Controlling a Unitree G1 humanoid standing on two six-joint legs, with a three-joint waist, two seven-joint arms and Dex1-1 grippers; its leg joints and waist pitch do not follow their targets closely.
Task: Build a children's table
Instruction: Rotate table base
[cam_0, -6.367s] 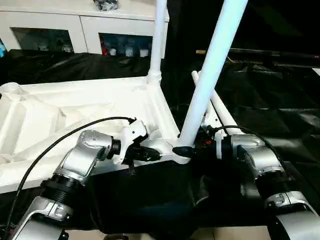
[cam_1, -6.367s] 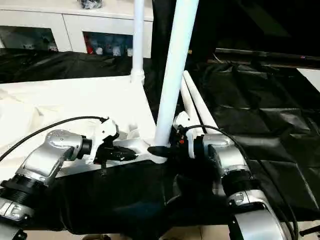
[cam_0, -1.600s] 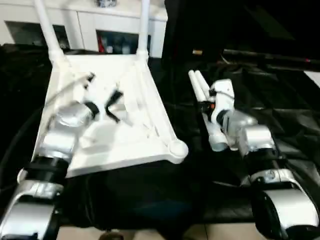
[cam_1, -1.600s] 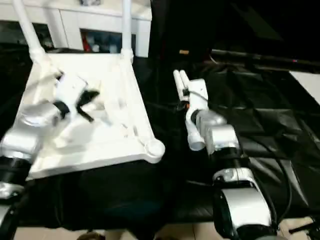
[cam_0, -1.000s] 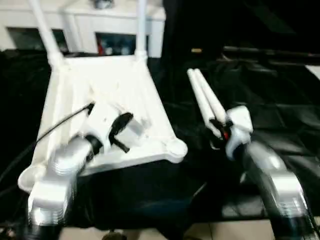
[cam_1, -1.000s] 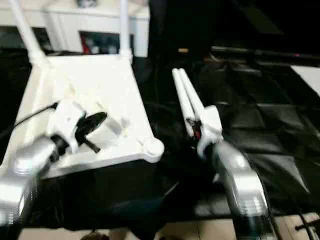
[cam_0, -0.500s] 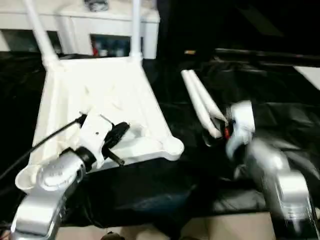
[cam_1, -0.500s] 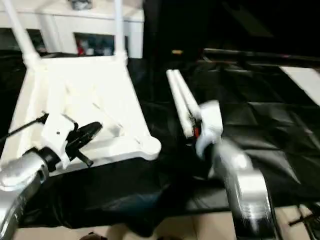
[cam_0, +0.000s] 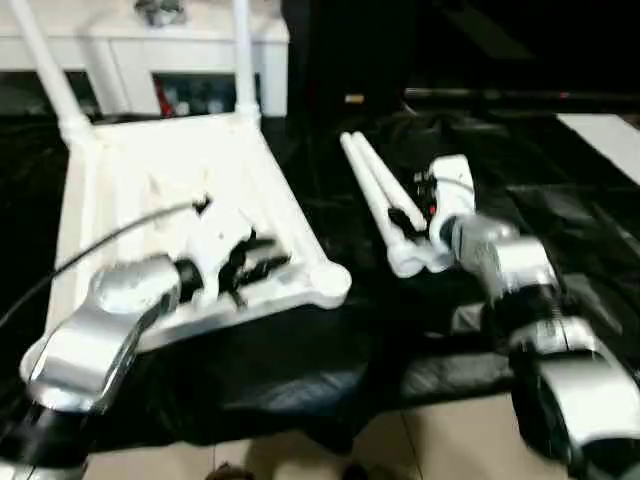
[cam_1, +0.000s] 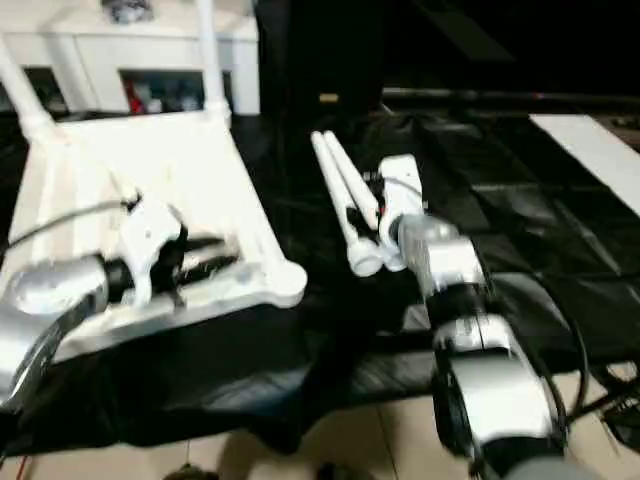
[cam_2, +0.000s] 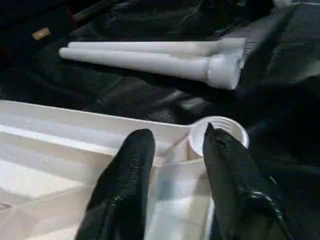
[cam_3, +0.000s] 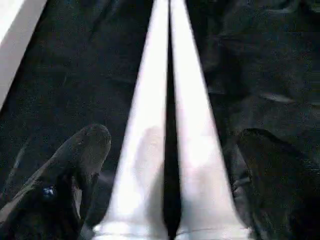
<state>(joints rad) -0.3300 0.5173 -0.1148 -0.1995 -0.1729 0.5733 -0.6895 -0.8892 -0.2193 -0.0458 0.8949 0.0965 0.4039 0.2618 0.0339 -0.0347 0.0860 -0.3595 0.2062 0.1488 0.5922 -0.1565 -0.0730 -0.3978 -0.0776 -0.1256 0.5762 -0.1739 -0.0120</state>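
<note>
Your table top (cam_0: 170, 190) lies underside up on the black cloth (cam_0: 560, 210) at left. Two legs (cam_0: 243, 60) stand fitted in its far corners. The near right socket (cam_2: 220, 134) is empty; the near left corner is too poorly seen to judge. Two loose legs (cam_0: 385, 205) lie side by side to its right, so roughly half remains. Your left gripper (cam_2: 175, 150) hovers slightly parted, empty, by that socket. Your right gripper (cam_3: 170, 165) is spread wide astride both loose legs, not closed.

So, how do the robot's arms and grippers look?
Both forearms are silver metal with black joint rings. Each white wrist block carries a gripper of two black fingers: left gripper, right gripper. A black cable runs along the left arm.
</note>
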